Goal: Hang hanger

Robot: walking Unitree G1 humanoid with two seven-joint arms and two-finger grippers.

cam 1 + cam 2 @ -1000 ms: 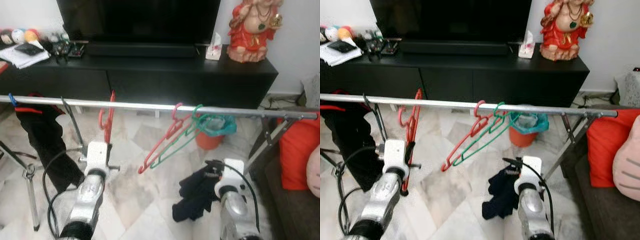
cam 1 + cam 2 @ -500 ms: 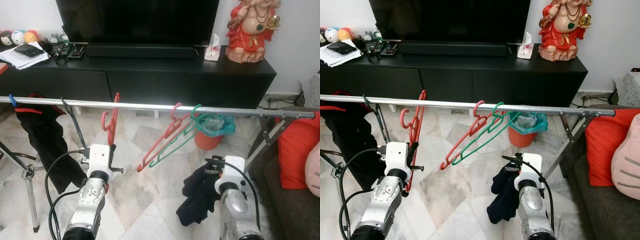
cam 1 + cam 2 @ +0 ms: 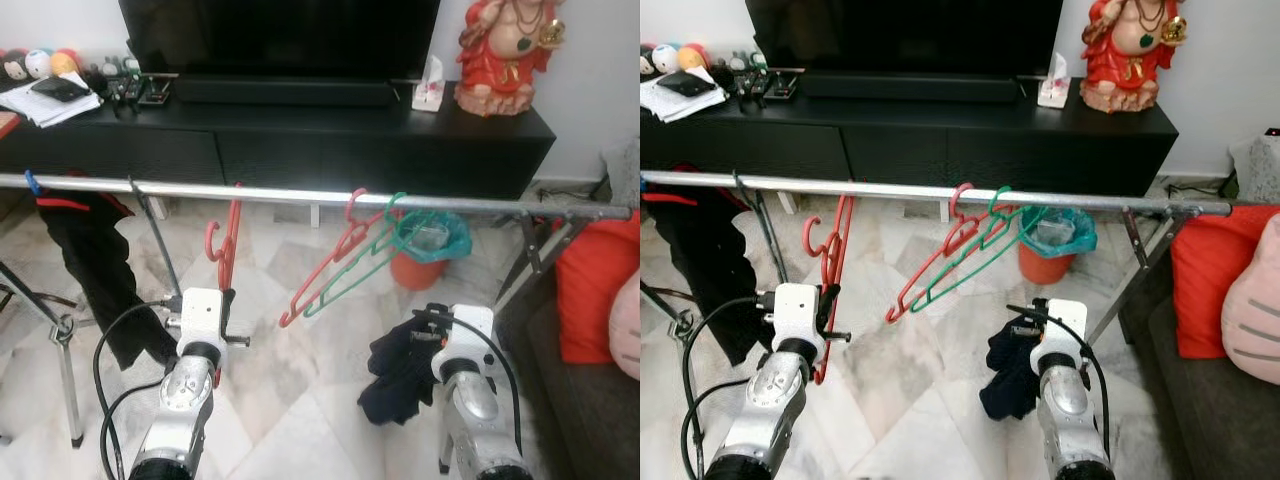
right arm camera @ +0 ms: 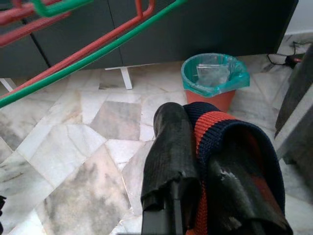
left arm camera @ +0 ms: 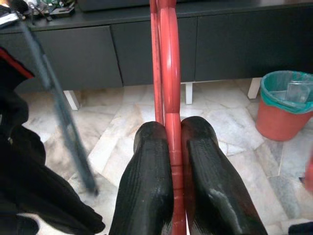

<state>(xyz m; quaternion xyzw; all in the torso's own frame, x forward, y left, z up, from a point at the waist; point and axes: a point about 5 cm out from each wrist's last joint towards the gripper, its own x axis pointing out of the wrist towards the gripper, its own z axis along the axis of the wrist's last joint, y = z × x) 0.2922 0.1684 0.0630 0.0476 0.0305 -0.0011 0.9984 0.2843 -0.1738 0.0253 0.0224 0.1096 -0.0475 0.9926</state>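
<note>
While the left gripper [image 5: 172, 142] clamps a red hanger [image 5: 167, 73] below the rail [image 3: 300, 194], the right gripper [image 4: 195, 142] grips dark cloth [image 4: 230, 142].

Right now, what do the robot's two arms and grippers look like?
Both arms are silver metal cylinders ending in a white boxy wrist block. A black cable loops off the left arm, and another curves over the right arm. The left gripper and right gripper each have two long black fingers with a finely ribbed surface and rounded tips.
</note>
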